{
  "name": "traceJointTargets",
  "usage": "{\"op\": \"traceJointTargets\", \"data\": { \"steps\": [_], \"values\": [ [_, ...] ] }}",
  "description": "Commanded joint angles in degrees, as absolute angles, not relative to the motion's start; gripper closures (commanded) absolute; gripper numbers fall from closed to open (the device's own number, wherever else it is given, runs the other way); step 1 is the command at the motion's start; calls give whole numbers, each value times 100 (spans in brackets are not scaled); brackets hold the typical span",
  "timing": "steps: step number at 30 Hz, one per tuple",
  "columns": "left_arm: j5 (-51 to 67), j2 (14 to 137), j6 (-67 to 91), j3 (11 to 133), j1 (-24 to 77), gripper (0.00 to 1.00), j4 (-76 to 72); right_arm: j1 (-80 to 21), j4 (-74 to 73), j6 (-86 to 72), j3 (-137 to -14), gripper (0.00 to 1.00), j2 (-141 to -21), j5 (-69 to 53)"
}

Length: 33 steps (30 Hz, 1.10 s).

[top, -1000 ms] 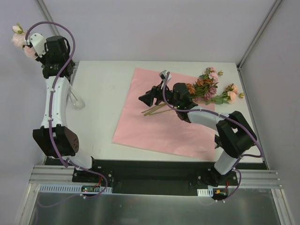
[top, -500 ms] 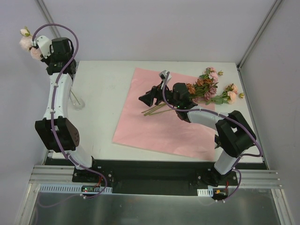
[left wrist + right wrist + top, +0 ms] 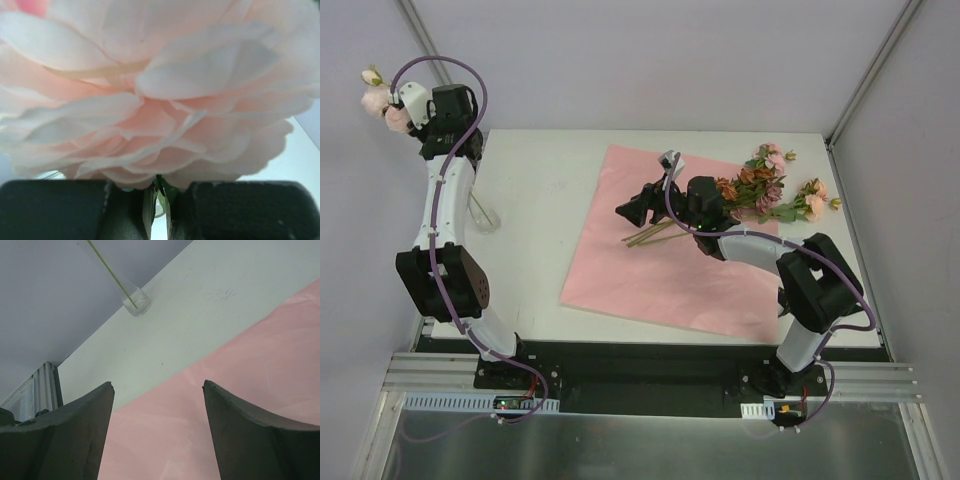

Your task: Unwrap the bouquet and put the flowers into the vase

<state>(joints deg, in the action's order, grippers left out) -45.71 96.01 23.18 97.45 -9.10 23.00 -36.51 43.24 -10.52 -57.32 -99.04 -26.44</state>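
Pink rose (image 3: 378, 98) is hanging upper left, its stem reaching into the vase (image 3: 136, 304). You are seating it, left gripper (image 3: 159, 189) narrow around the stem, grip unclear. Next you are likely needing the wide-open right gripper (image 3: 157, 386) on the remaining flowers (image 3: 765, 190).
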Motion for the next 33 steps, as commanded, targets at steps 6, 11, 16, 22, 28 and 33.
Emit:
{"op": "traceJointTargets", "data": {
  "steps": [6,11,16,22,28,33],
  "values": [
    [-4632,9580,2259,9650,-967,80,2294,-3621,4685,-1125,-5994,25,-9897,-2804],
    [-4614,9440,2241,9537,-967,50,2294,-3621,4693,-1134,-5994,25,-9905,-2804],
    [-4518,9098,2250,9344,-975,22,2294,-3621,4693,-1134,-5985,25,-9896,-2813],
    [-4070,8404,2504,8905,-967,1,2303,-3612,4702,-1169,-5994,25,-9914,-2821],
    [-3096,7333,2978,8211,-932,1,2294,-3621,4693,-1195,-6003,25,-9949,-2786],
    [-2303,6487,3130,7594,-388,1,2276,-3621,4676,-1248,-6038,25,-10028,-2725]
  ]
}}
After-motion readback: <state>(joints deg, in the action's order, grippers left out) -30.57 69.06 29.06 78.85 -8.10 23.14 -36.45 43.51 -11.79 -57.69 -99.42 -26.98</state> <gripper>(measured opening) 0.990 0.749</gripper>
